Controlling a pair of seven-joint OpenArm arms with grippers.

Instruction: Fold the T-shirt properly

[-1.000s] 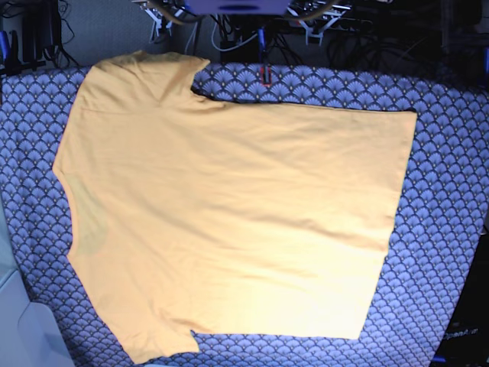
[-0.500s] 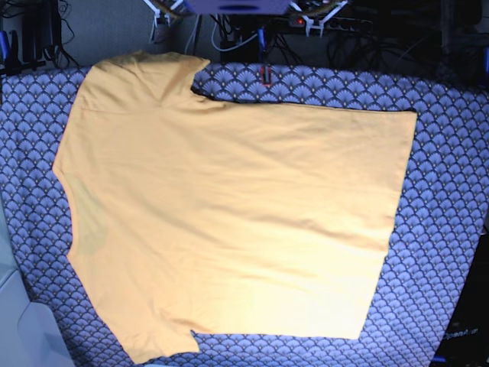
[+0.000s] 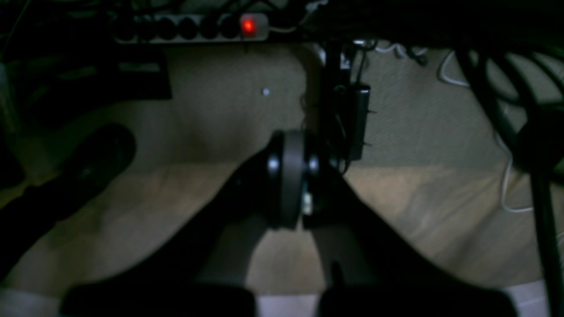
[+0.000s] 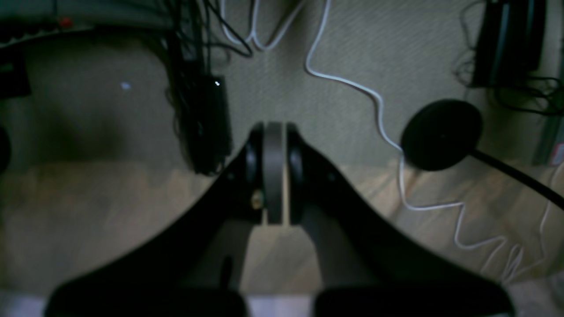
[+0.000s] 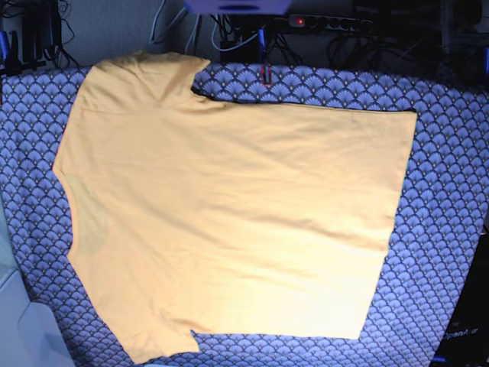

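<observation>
1. Orange-yellow cotton is filling most of the base view: the T-shirt (image 5: 229, 206) is lying spread flat on the blue-grey scallop-patterned cloth (image 5: 443, 199), neckline toward that view's left edge, hem toward its right.
2. We are seeing one short sleeve pointing to the top left of the cloth and the other reaching the bottom edge of the frame, with light creases running across the body.
3. We are finding neither arm in the base view; only cables and a power strip (image 5: 328, 23) with a red light are showing beyond the cloth's far edge.
4. We are looking through the left wrist camera at the left gripper (image 3: 288, 185), its jaws pressed together on nothing, hanging over a dim floor (image 3: 220, 110) rather than over the shirt.
5. We are looking through the right wrist camera at the right gripper (image 4: 274, 174), its jaws likewise together and empty, above the same kind of floor, where a white cable (image 4: 387, 141) is snaking past a round black base (image 4: 440, 134).
6. We are noting that neither gripper is touching the T-shirt.
</observation>
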